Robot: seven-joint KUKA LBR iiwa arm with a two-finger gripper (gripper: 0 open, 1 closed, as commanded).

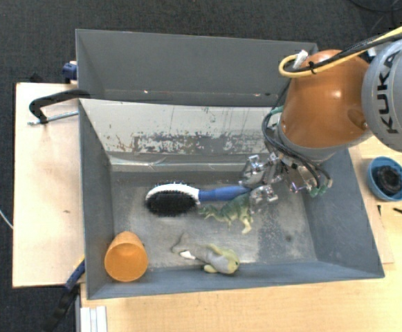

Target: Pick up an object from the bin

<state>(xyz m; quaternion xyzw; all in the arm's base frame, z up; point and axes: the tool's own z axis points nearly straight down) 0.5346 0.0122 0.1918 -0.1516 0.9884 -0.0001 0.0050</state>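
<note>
The gripper (261,182) is seen right of centre in the frame, low in the bin (187,68), over the end of the blue handle of a hairbrush (176,200). The brush is laid across the middle of the floor, its dark oval head to the left. Whether the claw is open or closed cannot be told. Just below the handle a small green toy dinosaur (227,214) is found. An orange cup (126,257) at lower left and a grey and yellow soft toy (213,259) at lower centre are set well apart. The brush is judged light, stiff and smooth. The narrow handle is best taken across its width, since a hold far from the head may let it tip.
</note>
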